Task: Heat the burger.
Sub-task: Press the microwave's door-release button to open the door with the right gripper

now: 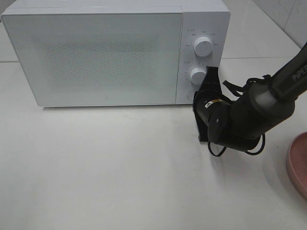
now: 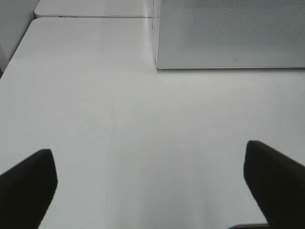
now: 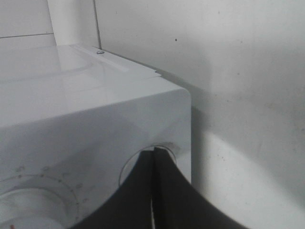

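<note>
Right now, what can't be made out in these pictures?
- Inside the microwave: high view, closed frosted door hides it; no burger seen.
- Pink plate: high view, cut by right edge.
- Dial markings: high view, too small.
- Microwave's lower right corner: high view, right gripper covers it.

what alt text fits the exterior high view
A black robot arm's right gripper, fingers shut, reaches the control panel of a closed white microwave, beside its lower knob. The microwave stands on a white table; the edge of a pink plate shows at right.
</note>
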Action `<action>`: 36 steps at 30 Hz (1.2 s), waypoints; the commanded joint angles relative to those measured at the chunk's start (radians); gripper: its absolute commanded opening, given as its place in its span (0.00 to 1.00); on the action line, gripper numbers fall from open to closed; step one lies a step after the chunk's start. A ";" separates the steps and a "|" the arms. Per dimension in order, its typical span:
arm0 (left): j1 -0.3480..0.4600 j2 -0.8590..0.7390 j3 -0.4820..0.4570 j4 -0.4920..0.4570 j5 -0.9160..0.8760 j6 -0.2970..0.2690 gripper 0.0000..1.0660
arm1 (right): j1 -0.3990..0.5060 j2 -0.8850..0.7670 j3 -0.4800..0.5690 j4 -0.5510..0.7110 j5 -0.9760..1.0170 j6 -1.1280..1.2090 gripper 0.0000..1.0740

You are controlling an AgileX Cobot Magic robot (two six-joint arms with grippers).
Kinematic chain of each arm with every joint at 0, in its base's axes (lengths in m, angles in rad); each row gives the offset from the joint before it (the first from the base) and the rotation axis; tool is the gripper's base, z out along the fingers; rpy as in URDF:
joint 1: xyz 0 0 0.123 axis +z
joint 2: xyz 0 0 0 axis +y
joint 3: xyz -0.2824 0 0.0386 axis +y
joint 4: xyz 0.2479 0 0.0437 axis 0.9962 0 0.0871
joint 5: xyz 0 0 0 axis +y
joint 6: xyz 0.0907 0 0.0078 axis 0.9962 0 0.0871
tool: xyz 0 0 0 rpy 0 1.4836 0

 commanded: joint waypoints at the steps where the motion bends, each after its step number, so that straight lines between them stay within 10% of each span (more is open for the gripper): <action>1: -0.006 -0.023 0.003 -0.004 -0.015 -0.002 0.94 | -0.005 0.005 -0.006 -0.005 -0.006 0.003 0.00; 36: -0.006 -0.023 0.003 -0.004 -0.015 -0.002 0.94 | -0.005 0.031 -0.038 -0.077 -0.082 0.074 0.00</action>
